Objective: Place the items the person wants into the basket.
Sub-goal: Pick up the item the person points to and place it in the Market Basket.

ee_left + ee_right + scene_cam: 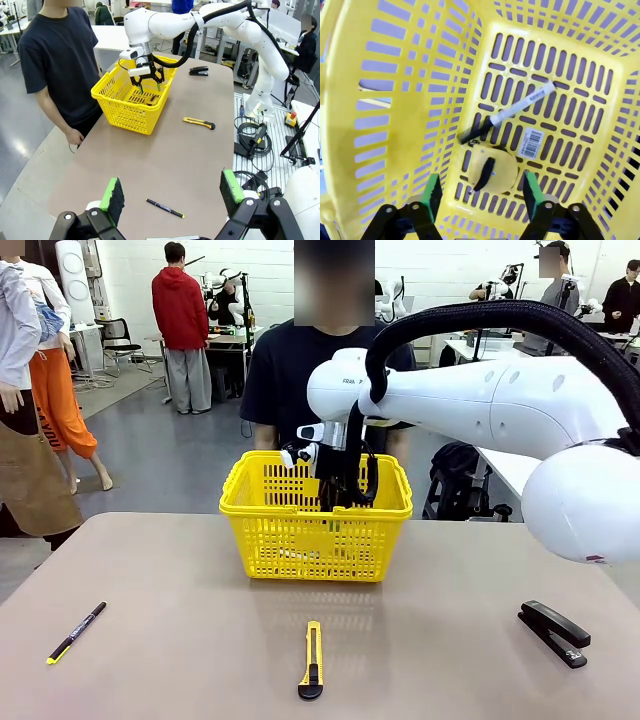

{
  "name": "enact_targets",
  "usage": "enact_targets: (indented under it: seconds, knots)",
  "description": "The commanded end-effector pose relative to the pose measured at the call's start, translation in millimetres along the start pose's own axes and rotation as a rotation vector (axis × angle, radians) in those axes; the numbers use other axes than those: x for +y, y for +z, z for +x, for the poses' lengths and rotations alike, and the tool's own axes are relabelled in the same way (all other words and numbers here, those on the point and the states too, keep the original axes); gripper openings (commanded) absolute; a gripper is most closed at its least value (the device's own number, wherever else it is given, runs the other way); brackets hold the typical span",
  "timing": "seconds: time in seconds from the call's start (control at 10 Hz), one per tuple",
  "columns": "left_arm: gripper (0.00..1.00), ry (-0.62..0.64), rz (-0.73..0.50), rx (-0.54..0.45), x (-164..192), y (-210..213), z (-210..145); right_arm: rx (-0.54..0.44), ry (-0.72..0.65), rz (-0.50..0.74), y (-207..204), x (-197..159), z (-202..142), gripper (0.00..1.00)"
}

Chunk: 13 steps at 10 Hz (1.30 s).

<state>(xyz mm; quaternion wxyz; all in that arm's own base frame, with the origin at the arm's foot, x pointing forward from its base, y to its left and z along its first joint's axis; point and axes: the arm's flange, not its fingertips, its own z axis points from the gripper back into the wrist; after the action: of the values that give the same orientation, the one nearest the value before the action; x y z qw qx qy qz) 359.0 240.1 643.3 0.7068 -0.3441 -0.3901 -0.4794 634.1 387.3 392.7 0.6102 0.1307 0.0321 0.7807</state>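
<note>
R fingers (431, 196) are spread wide w/ nothing btwn them, down inside the yellow basket (395, 100). The tape measure (490, 172) lies flat on the basket floor right ahead of them, clear of the pads. The white marker (512, 111) lies just beyond it on a diagonal, black cap end nearest the tape. So 2 items are in. Left to do, I'd judge: the yellow utility knife (311, 660), on the surface (180, 580) outside the basket on the robot's side, i.e. back from the R fingers w/ the basket wall btwn. Its long axis runs near-far, pointing at the basket, black end toward the robot. L fingers (113, 196) are also spread and empty, hovering over the surface. The black pen (165, 208) lies just ahead of them, the knife well beyond it. R looks nearer but needs to clear the rim; L has an open path. Probably best to pinch across the knife's narrow width.
</note>
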Motion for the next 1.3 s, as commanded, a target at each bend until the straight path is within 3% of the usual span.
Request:
enact_targets:
  seconds: [0.0, 0.4, 0.6, 0.8, 1.2]
  knots:
    - [1.00, -0.006, -0.001, -0.009, -1.4, 1.4, 1.0, 0.026, -0.016, -0.003, 9.0, -11.5, 7.2, 1.00]
    - [1.00, -0.006, -0.001, -0.009, -1.4, 1.4, 1.0, -0.001, -0.011, -0.031, 21.5, 3.1, 3.2, 1.00]
    - [1.00, -0.006, -0.001, -0.009, -1.4, 1.4, 1.0, -0.061, 0.039, -0.126, 68.6, 73.7, -10.7, 1.00]
    - [1.00, -0.006, -0.001, -0.009, -1.4, 1.4, 1.0, -0.069, 0.007, -0.248, 103.9, 161.9, -32.2, 1.00]
    - [1.00, -0.006, -0.001, -0.009, -1.4, 1.4, 1.0, -0.030, -0.132, -0.393, 94.6, 305.9, -81.7, 1.00]
